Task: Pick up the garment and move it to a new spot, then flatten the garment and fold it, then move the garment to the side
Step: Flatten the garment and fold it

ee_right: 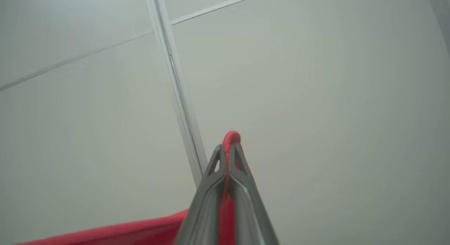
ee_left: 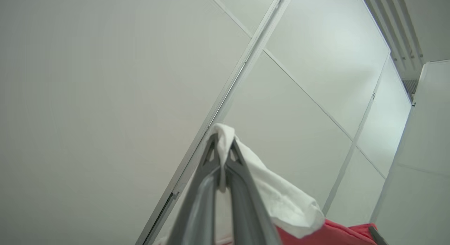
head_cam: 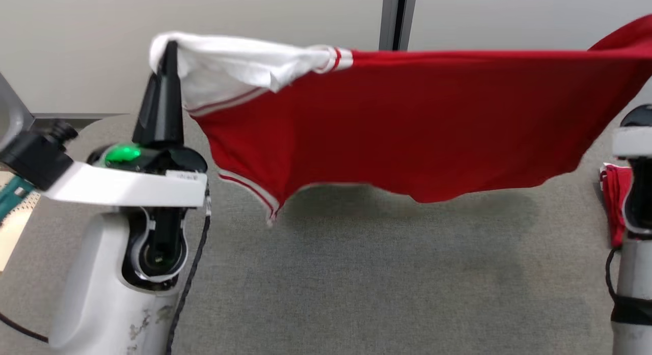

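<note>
Grey, carpet-textured worktop (head_cam: 356, 283) stood before a pale grey panelled wall (head_cam: 229, 14); a dark metal vertical post (head_cam: 397, 16) divided the wall panels. Lighting was even.

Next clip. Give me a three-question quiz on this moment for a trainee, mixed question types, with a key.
1. True or false: the garment is already folded flat.
2. Which part of it do the left fingers pinch? A) the white part B) a red hem C) nothing
3. Fill in: the right fingers are shut on ___ cloth.
Key: 1 false, it hangs spread out in the air; 2 A; 3 red.
</note>
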Controlling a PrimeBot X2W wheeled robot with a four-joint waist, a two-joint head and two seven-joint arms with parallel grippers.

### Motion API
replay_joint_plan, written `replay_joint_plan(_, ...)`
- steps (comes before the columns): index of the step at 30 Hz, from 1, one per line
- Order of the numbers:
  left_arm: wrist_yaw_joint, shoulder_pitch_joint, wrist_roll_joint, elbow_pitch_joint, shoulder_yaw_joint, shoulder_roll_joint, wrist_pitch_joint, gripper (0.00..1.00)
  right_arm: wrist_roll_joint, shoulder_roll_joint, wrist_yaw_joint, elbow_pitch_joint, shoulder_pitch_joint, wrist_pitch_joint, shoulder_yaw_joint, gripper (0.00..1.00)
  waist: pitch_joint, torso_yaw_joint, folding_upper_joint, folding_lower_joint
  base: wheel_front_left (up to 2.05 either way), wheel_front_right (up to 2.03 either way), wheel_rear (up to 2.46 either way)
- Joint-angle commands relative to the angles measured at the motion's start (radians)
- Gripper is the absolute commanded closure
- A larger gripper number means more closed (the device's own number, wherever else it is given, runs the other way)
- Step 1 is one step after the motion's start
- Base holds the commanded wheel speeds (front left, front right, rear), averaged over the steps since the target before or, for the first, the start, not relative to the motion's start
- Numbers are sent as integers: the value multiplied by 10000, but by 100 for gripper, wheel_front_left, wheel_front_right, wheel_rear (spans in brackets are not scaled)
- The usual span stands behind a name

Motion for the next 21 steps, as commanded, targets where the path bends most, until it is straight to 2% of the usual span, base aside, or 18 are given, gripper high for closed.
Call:
replay_joint_plan(1,98,-181,-94,-187,106,18,25,100,25,-37,-4,-127,-106,36,-40,100,-220,-35,-1,0,0,0,0)
replay_joint_plan(4,688,-746,-406,-1356,403,-85,298,100,-14,-37,-4,-735,-573,178,-213,100,-475,-23,-1,0,0,0,0)
replay_joint_plan(7,1347,-1303,-203,-2334,521,-74,536,100,-8,-36,-5,-1270,-902,330,-480,100,-627,4,-1,0,0,0,0)
replay_joint_plan(11,2213,-1912,-281,-3091,660,-102,1041,100,99,-36,-11,-1786,-1075,668,-883,100,-686,58,-1,0,0,0,0)
replay_joint_plan(13,2517,-2129,-24,-3118,617,155,1371,100,-25,-39,-11,-1938,-1102,934,-913,100,-616,85,-1,0,0,0,0)
replay_joint_plan(17,2847,-2636,34,-2600,656,454,1924,100,-199,-42,-11,-1737,-1623,1551,-753,100,-90,49,-1,0,0,0,0)
replay_joint_plan(20,2785,-3309,-108,-1813,760,671,2244,100,-130,-40,-11,-1131,-2561,1983,-616,100,758,36,-1,0,0,0,0)
replay_joint_plan(21,2679,-4026,-138,-1112,876,802,2298,100,-306,-45,-11,-572,-3579,2103,-533,100,1472,44,-1,0,0,0,0)
